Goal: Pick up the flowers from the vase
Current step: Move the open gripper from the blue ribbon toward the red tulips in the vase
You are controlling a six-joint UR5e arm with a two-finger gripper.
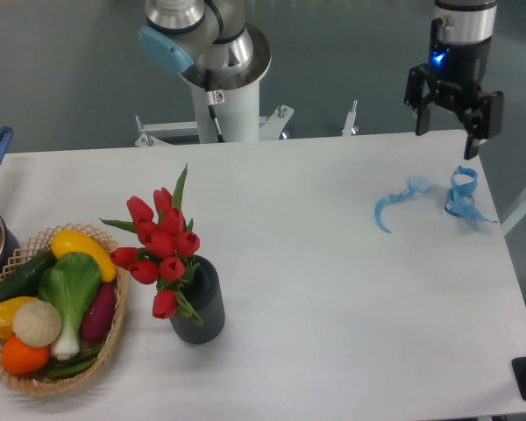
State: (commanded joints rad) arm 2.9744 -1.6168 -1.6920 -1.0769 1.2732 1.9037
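Camera: claw (444,123) released, empty, well apart from flowers (160,241)
Approach: descend over vase (200,303), clench the bunched stems, lift straight

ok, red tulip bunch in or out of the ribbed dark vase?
In. The red tulip bunch rises from the upright ribbed dark vase; gripper far off.

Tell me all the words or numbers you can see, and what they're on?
None can be read. A small red and white sticker sits on the robot's white base column, but its print is too small to read. The gripper, vase, flowers and basket show no writing.
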